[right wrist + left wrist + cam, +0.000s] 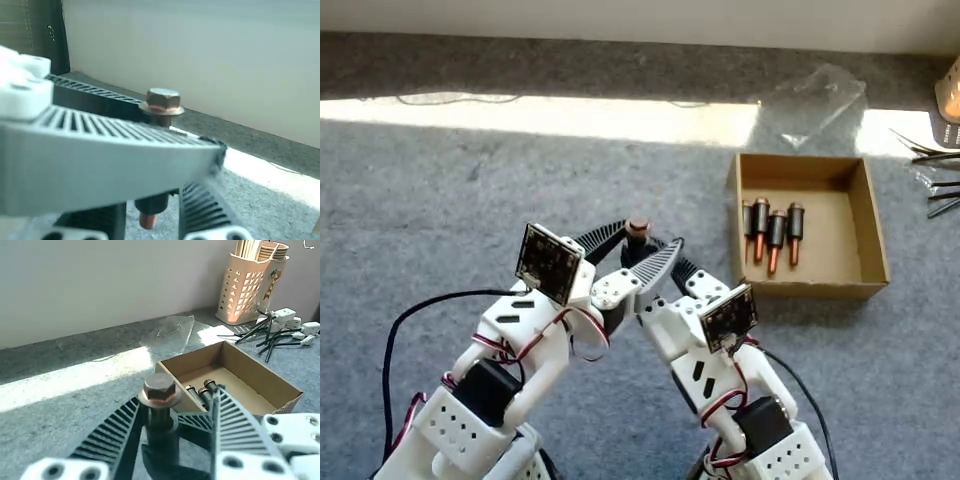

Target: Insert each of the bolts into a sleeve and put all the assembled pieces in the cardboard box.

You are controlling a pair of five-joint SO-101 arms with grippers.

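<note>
Centrally, the right gripper [165, 130] was clamped on a black cylindrical sleeve [162, 440], held upright, with a copper-coloured hex-head bolt [159, 387] seated in it. The left gripper [177, 397] had its jaws apart around the same sleeve. An open brown cardboard box [865, 215] lay nearby, with four assembled pieces [770, 232] inside.
</note>
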